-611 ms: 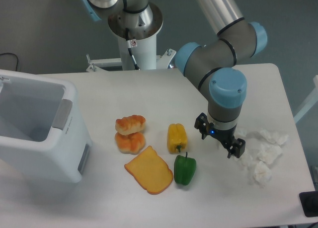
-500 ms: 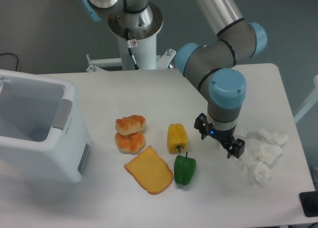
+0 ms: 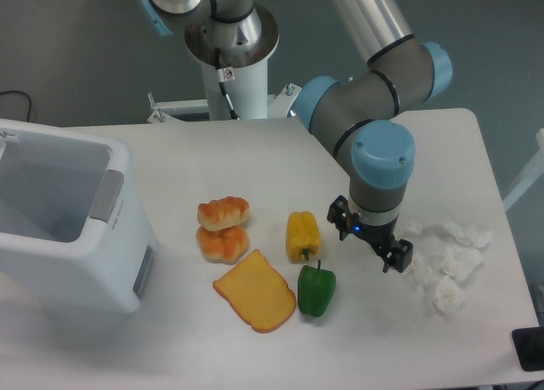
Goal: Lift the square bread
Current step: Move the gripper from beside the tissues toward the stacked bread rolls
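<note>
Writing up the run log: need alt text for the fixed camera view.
An open, empty gripper hovers right of the yellow pepper, not yet at the square bread lying flat near the table's front edge. A green pepper touches the bread's right side; two bread rolls sit behind it.

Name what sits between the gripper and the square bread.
In the camera view, the green pepper stands between the open gripper and the square bread, close against the bread's right edge.
</note>
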You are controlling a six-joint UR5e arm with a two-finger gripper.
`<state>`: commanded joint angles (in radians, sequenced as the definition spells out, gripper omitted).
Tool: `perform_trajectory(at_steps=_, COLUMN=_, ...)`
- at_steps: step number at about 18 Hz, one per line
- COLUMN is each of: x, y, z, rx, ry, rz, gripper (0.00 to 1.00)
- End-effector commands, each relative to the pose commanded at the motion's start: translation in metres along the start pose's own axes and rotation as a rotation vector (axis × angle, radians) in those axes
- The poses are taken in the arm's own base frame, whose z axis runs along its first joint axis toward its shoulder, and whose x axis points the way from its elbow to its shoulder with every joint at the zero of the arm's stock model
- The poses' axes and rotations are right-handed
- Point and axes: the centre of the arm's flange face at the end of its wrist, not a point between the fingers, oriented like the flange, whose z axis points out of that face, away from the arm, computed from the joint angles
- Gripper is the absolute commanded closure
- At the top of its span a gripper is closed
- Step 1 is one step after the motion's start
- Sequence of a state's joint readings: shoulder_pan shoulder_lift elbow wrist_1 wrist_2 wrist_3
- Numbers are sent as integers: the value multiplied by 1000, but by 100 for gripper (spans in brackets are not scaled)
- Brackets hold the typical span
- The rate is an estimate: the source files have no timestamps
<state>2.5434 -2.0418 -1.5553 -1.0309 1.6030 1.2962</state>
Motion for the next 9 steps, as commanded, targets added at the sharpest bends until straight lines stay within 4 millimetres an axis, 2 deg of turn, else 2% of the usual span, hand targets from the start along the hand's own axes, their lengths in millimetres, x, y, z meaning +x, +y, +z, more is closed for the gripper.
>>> perform_trajectory(at_steps=4, x=41, y=-10, z=-8, rx=3, ry=22, rz=28, gripper=0)
perform_trajectory(at_steps=7, x=83, y=-24, z=-14, rx=5, ry=45, rz=70, gripper=0)
perform_trajectory(at_steps=9, x=106, y=-42, z=-13, rx=26, ry=69, rz=81, gripper=0)
